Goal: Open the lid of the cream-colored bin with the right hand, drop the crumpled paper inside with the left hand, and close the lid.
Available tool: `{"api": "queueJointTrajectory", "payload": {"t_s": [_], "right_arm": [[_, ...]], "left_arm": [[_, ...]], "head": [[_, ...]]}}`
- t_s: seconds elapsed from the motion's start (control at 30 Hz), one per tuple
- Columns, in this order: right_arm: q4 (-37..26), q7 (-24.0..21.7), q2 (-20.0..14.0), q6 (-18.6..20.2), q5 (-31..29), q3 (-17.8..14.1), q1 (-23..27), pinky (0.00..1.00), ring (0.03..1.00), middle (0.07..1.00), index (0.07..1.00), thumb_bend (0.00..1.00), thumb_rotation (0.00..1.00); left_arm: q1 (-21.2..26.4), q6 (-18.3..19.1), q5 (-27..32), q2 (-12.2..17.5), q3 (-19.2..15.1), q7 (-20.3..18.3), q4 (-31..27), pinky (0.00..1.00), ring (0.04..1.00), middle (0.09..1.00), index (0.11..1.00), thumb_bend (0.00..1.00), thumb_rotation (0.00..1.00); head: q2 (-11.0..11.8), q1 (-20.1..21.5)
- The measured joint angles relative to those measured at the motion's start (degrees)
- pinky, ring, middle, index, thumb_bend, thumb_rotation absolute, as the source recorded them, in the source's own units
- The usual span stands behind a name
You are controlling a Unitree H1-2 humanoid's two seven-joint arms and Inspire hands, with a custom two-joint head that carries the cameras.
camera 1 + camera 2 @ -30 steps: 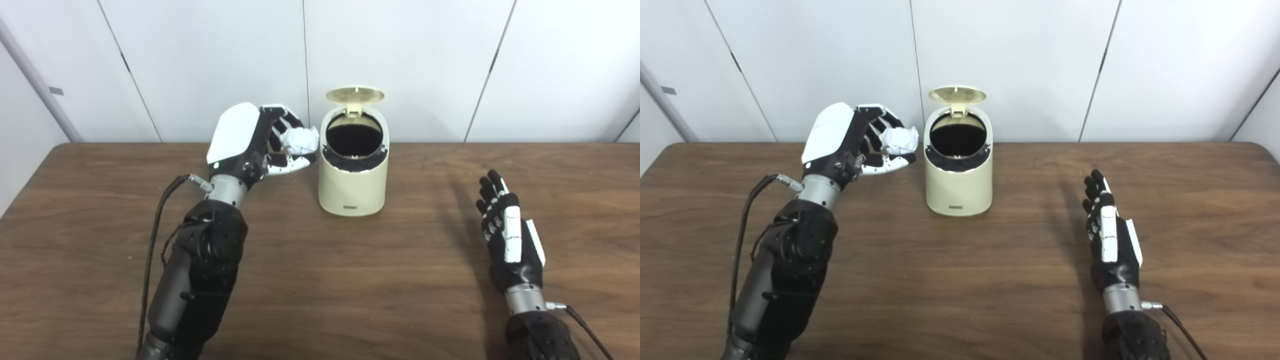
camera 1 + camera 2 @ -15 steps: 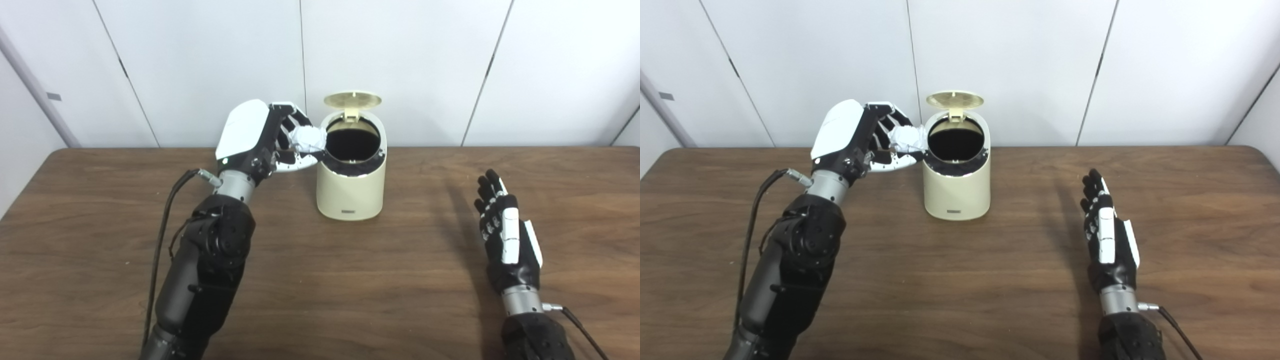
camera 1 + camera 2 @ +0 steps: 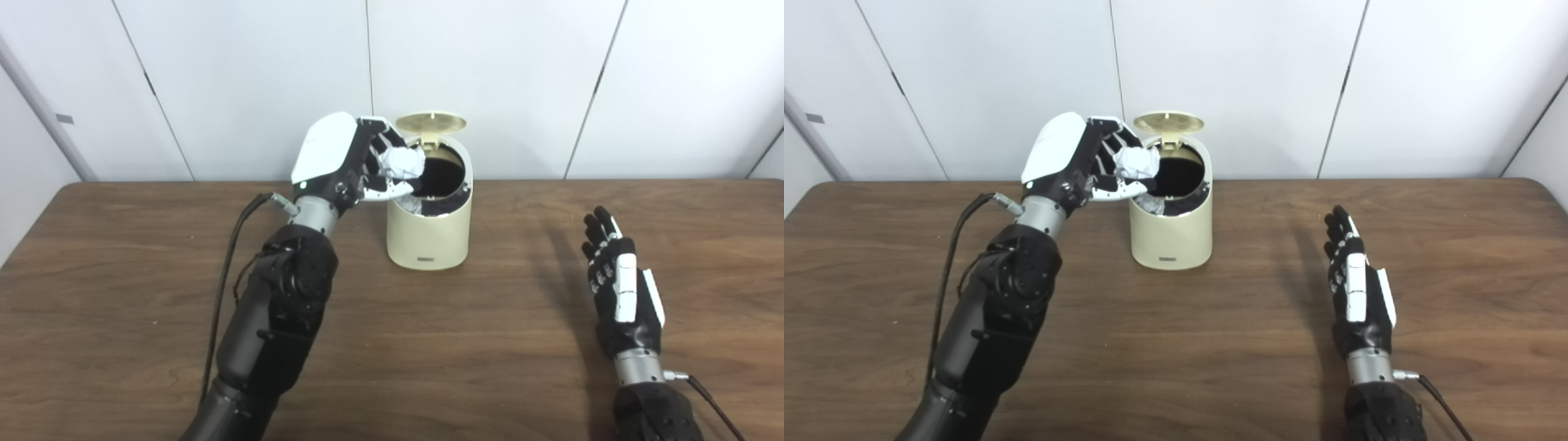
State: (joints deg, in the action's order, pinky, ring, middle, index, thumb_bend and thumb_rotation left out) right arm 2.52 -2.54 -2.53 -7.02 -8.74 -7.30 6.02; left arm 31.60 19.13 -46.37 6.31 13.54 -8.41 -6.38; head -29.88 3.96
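The cream-colored bin [image 3: 429, 233] stands at the back middle of the wooden table [image 3: 429, 343], its round lid [image 3: 431, 122] tipped up and back so the dark opening shows. My left hand [image 3: 352, 162] is raised at the bin's left rim, shut on the white crumpled paper [image 3: 401, 163], which hangs over the left part of the opening. The same paper [image 3: 1137, 163] shows in the right eye view. My right hand [image 3: 618, 288] is held thumb side up to the right of the bin, fingers straight and apart, holding nothing.
White wall panels [image 3: 490, 73] rise just behind the table's far edge. A black cable [image 3: 226, 263] loops from my left wrist down along the forearm. Bare wood lies between the bin and my right hand.
My left hand has carried the paper up and rightward, from beside the bin to over its left rim. The right hand has stayed put. The camera tilted a little.
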Motion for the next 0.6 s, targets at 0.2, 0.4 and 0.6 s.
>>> {"api": "queueJointTrajectory", "payload": {"t_s": [0.2, 0.4, 0.6], "right_arm": [[-0.03, 0.0, -0.04, -0.01, -0.06, 0.06, -0.03, 1.0, 1.0, 0.968, 0.946, 0.51, 1.0], [0.01, 0.25, -0.01, -0.02, 0.12, 0.08, -0.01, 1.0, 1.0, 0.963, 0.942, 0.52, 1.0], [0.03, 0.33, 0.0, -0.17, 0.1, 0.05, -0.01, 1.0, 0.989, 0.947, 0.935, 0.53, 1.0]], "left_arm": [[0.83, 0.01, -0.48, -0.69, 1.17, 1.29, 1.92, 0.31, 0.403, 0.496, 0.536, 0.47, 0.0], [1.51, 0.01, -0.99, -1.47, 2.55, 1.92, 4.38, 0.3, 0.397, 0.491, 0.532, 0.47, 0.0], [1.71, 0.0, -1.46, -1.61, 3.03, 3.73, 6.2, 0.3, 0.397, 0.491, 0.531, 0.47, 0.0]], "head": [[0.09, -0.18], [0.26, -0.18], [0.35, -0.09]]}}
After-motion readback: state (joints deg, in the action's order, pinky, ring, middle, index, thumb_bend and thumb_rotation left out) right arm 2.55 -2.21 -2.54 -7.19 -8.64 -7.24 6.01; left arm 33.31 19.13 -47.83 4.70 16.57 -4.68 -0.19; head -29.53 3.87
